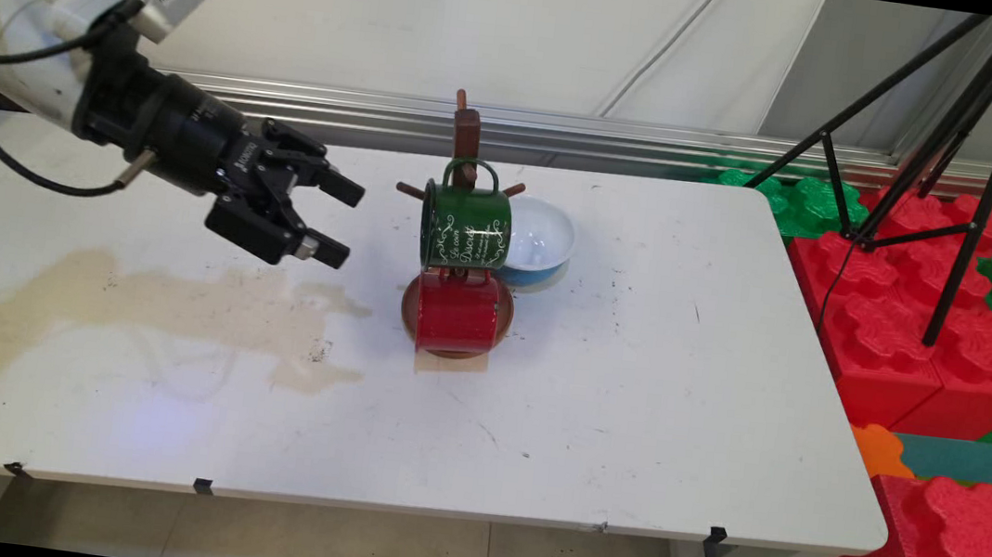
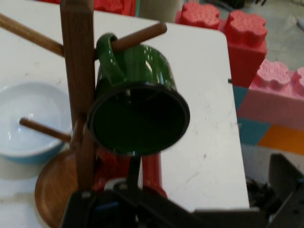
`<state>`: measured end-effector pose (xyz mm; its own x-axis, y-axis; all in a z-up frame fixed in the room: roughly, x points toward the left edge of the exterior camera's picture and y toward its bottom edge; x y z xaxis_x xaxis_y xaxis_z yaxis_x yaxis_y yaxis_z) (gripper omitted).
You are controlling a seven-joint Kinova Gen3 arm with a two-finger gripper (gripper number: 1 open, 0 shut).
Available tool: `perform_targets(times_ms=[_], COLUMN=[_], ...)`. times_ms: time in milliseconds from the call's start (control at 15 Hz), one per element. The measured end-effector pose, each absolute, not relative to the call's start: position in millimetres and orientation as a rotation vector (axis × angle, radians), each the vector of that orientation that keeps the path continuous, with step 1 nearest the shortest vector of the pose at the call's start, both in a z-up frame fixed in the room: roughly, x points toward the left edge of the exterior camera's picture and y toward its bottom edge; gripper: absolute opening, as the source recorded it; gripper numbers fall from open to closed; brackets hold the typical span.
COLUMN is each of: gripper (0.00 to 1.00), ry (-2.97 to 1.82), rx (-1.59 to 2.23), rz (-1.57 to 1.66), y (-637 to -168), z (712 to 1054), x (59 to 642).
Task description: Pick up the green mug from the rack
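Black end effector (image 1: 342, 222), fingers spread and empty, hangs left of the green mug (image 1: 465, 226) on its wooden rack (image 1: 466, 135).

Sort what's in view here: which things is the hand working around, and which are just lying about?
Near the hand:
- hand, open, empty, pointing at the rack
- green mug hanging on a peg
- wooden mug rack
- red mug at the rack's base

Lying about:
- light blue bowl behind the rack
- arm's tan shadow on the table
- black tripod
- foam blocks

Green mug (image 1: 465, 226) hung by handle on wooden mug tree (image 1: 465, 140), red mug (image 1: 456, 313) below, seemingly hung too
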<state>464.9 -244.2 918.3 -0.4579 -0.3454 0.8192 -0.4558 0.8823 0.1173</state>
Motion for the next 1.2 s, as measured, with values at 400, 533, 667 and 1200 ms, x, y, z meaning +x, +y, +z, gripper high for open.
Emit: perform_targets(times_ms=[400, 533, 667, 1200], gripper=[1.0, 1.0, 1.0, 1.0], ry=[-2.06, -2.048, -2.035, -1.991], rx=[0.594, 0.599, 0.606, 0.623], rz=[0.156, 0.16, 0.164, 0.184], y=[-251, -254, -256, -261], z=[903, 897, 892, 879], x=[450, 443, 436, 415])
